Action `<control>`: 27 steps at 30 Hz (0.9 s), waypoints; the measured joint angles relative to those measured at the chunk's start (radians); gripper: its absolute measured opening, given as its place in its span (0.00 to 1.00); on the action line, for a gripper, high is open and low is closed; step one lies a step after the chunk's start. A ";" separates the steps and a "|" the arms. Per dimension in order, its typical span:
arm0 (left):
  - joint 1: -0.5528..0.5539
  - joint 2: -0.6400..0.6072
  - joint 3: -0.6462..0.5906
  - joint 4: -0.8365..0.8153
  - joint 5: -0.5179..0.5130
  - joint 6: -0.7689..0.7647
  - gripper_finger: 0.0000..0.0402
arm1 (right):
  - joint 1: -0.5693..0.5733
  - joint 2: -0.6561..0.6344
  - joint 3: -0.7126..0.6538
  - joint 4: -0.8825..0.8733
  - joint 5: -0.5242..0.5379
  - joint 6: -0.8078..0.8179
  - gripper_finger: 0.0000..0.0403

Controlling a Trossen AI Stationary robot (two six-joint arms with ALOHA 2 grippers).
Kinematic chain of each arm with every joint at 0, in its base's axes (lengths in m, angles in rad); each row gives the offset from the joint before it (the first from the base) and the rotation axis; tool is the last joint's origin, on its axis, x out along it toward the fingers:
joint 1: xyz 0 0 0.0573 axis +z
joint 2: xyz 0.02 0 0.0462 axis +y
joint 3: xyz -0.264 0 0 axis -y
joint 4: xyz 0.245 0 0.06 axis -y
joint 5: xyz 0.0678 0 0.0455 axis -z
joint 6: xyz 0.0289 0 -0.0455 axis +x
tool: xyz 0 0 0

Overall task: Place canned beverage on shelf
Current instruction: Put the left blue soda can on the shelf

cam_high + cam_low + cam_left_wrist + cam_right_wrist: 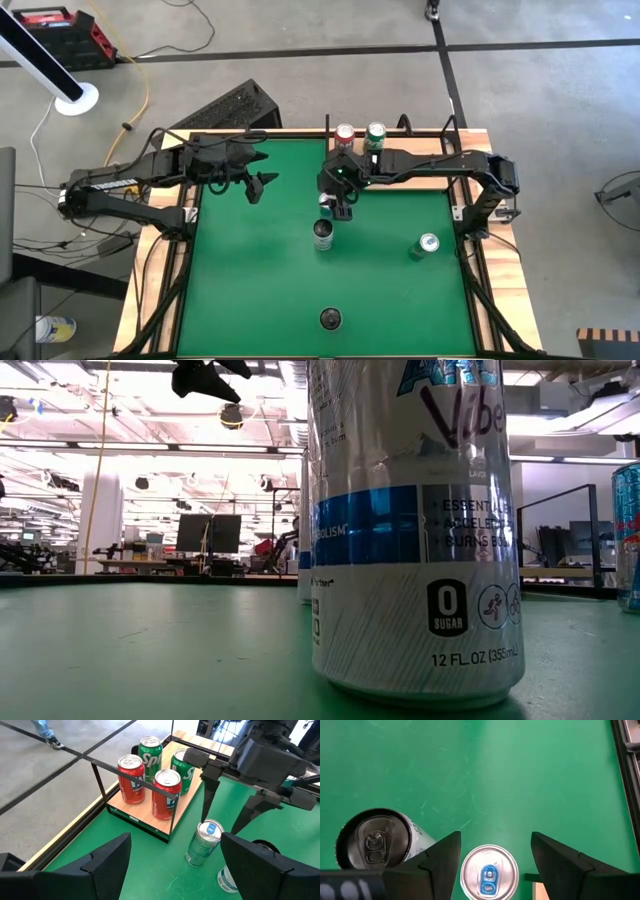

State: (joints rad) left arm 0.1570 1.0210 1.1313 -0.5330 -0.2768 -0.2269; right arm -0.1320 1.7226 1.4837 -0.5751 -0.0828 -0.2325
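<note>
A silver can with a blue tab point(487, 872) stands upright on the green felt. My right gripper point(495, 840) hangs open just above it, one finger on either side, touching nothing; it also shows in the left wrist view point(222, 817). The shelf point(142, 820), a pale-wood panel at the far edge, carries two red cans point(131, 779) and two green cans point(150, 751). My left gripper point(175, 842) stands open and holds nothing, raised over the felt to the left point(262, 185).
A second silver can point(375, 842) stands close beside the first, toward the near edge. A greenish can point(427, 245) stands at the right, and a dark-topped can point(330, 320) by the near edge fills the low view point(415, 530). Thin black rods frame the shelf point(100, 775).
</note>
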 joint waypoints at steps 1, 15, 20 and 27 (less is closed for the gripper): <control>0.000 0.000 0.000 0.000 0.000 0.000 0.73 | 0.000 0.000 0.000 -0.001 0.001 0.004 0.66; 0.000 0.000 0.000 0.000 -0.017 0.011 0.73 | -0.002 0.000 0.000 -0.024 -0.007 0.046 0.66; 0.000 0.000 0.000 0.000 -0.019 0.022 0.73 | -0.009 0.000 0.000 -0.023 -0.022 0.049 0.71; 0.000 0.000 0.000 0.000 -0.019 0.022 0.73 | -0.003 0.000 0.000 -0.024 0.028 0.050 0.92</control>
State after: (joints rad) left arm 0.1570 1.0214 1.1313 -0.5327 -0.2955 -0.2054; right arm -0.1355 1.7224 1.4837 -0.5987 -0.0552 -0.1823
